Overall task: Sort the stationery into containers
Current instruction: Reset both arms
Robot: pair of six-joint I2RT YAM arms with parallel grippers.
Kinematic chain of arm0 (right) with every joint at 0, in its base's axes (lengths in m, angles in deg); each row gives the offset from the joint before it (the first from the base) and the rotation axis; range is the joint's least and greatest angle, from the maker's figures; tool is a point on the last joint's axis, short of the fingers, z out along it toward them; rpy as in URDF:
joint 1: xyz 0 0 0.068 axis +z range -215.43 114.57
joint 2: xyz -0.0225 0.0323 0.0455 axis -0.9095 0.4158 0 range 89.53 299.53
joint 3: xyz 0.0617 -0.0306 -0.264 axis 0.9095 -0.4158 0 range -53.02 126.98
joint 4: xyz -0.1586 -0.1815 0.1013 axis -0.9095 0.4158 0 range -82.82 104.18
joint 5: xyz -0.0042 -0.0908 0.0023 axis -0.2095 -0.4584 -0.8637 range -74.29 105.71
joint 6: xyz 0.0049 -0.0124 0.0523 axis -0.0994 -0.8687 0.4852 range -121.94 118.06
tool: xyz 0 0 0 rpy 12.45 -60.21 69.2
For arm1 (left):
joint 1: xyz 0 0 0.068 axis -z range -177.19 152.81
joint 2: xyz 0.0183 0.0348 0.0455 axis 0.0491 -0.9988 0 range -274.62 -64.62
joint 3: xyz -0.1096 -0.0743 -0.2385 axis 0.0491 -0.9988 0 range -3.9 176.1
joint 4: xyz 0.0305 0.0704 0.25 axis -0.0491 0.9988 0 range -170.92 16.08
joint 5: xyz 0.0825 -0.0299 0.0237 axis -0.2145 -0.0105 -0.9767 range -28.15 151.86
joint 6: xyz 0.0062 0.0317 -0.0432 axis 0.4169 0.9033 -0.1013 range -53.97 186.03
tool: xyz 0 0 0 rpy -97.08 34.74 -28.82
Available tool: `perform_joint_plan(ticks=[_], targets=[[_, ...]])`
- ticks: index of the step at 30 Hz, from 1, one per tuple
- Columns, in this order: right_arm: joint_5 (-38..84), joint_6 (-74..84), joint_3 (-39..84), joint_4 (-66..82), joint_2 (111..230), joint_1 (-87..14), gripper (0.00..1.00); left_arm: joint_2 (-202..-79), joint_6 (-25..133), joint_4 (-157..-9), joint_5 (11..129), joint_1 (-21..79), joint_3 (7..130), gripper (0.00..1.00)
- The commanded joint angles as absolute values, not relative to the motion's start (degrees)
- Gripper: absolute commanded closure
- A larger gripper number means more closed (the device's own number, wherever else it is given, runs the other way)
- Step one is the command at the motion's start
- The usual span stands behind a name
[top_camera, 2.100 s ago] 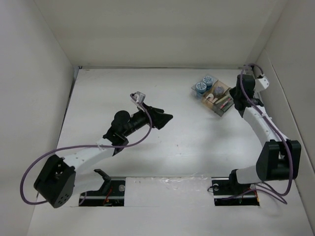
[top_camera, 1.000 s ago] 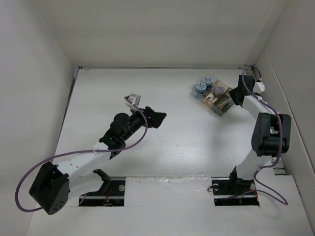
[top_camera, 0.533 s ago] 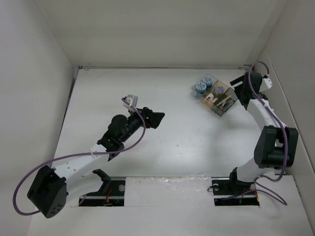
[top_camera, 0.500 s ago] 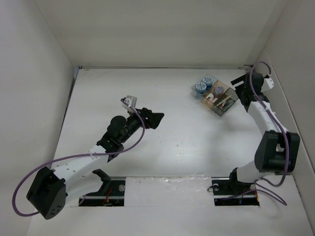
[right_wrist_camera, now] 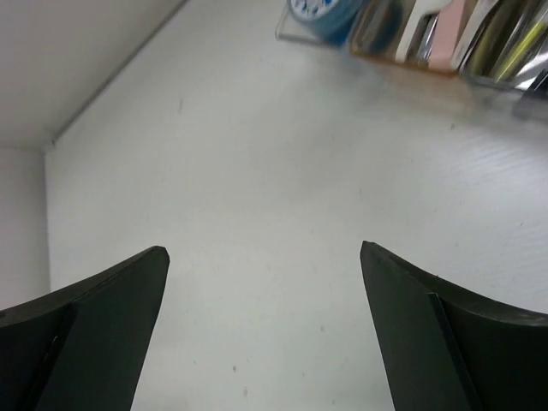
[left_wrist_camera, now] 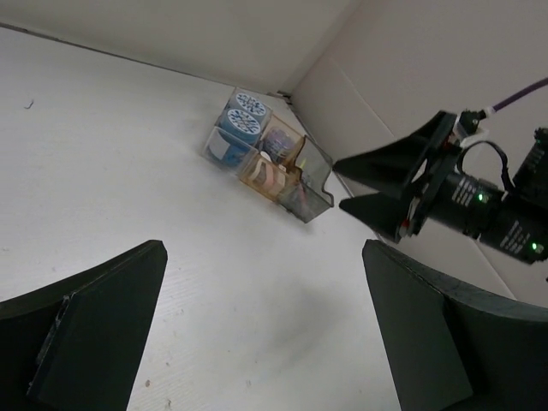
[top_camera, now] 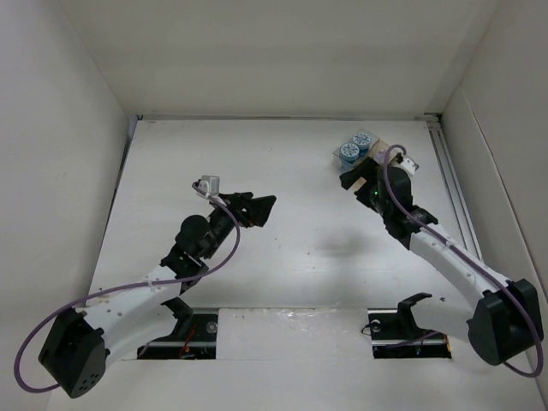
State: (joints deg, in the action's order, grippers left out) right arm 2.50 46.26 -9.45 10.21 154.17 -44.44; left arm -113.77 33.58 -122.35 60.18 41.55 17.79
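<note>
Sitting near the far right corner of the white table: a clear organizer tray, with two blue-and-white tape rolls in the end compartments toward the table's middle and slim pens leaning in the tan and smoky ones. No stationery seen loose on the surface. Hovering mid-table, well apart from the tray, with jaws spread wide and nothing held: left gripper. Equally wide open and empty, just beside the tray and pointing out over bare table: right gripper. Probably light, all of it. Rolls look stiff and round, so pinch across the rim. Pens look hard, likely slick and prone to pivot, so grip near mid-length. Tray looks thin-walled, likely to slide if nudged.
</note>
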Motion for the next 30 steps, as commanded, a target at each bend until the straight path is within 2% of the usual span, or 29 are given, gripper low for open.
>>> perform_joint_plan(ticks=[1,8,11,12,13,16,19,23,26,27,30], targets=[[3.6,44.9,-10.8,8.9,154.1,-40.4,0.00,-114.6,32.2,-123.6,56.1,41.5,17.8,0.01],[-0.6,45.4,-12.1,10.1,157.9,-35.6,0.03,-115.2,31.7,-123.5,54.4,41.5,17.4,0.02],[-2.7,45.4,-12.1,10.6,158.4,-34.2,0.08,-116.3,32.3,-124.1,56.1,41.5,17.4,0.02],[-3.4,45.4,-12.1,10.6,159.0,-34.2,0.13,-116.3,32.3,-124.1,56.1,41.5,17.4,0.02],[-3.4,45.4,-12.1,10.6,159.0,-34.2,0.34,-116.8,32.3,-124.1,56.1,41.5,18.0,0.02],[-3.9,46.0,-12.1,10.6,159.0,-34.2,0.85,-117.4,32.8,-123.5,56.1,41.5,18.5,0.02],[-3.9,46.5,-12.1,11.2,159.0,-33.7,1.00,-117.4,32.8,-123.5,56.7,41.5,18.5,0.04],[-5.9,46.5,-12.1,11.9,157.7,-33.2,1.00,-117.4,32.8,-123.5,56.7,41.5,18.5,0.04],[-6.5,46.5,-12.1,12.5,156.3,-32.7,0.89,-118.0,32.8,-123.5,57.2,41.5,18.5,0.04],[-6.5,46.5,-12.1,12.5,156.3,-32.7,0.75,-118.0,32.8,-123.5,57.2,41.5,18.5,0.04],[-6.0,46.5,-12.1,12.5,156.3,-32.7,0.50,-118.5,32.8,-123.5,57.8,41.5,18.5,0.04]])
